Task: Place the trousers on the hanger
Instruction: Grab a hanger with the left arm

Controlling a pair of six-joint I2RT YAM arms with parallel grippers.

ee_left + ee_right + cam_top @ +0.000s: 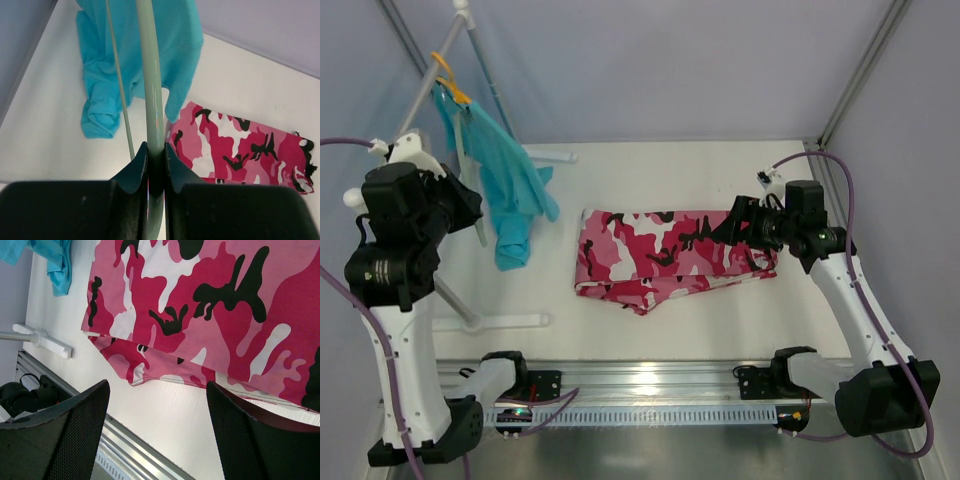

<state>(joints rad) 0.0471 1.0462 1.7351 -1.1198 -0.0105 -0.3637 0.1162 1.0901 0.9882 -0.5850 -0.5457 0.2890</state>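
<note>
**Trousers** (670, 258): pink and red camouflage with black and white patches. Folded into a long band, lying flat mid-tabletop (670, 170). One layer sticks out past the near edge in a loose flap.

**Hanger** (150, 75): pale mint-green, slim rods. Off the tabletop and held up at the left side, with one thick rod running straight up out of the grip and a thinner rod beside it. Well apart from the trousers.

**Left tool** (155, 150): fingers together, clamped on the hanger's thick rod. Raised at the left, beside the rack.

**Right tool** (735, 225): fingers (55, 435) wide apart, holding nothing. Positioned at the right end of the trousers. In the wrist view the tips straddle the cloth's near hem and bare tabletop. No contact with the cloth.

**Teal garment** (505, 180): plain, hanging from an orange hanger (448, 85) on the rack, its lower end bunched on the tabletop to the left of the trousers.

**Rack** (470, 40): white tubes, standing at the far left, with its feet on the tabletop.

**Rail** (650, 378): aluminium, along the near edge, carrying both arm bases.
</note>
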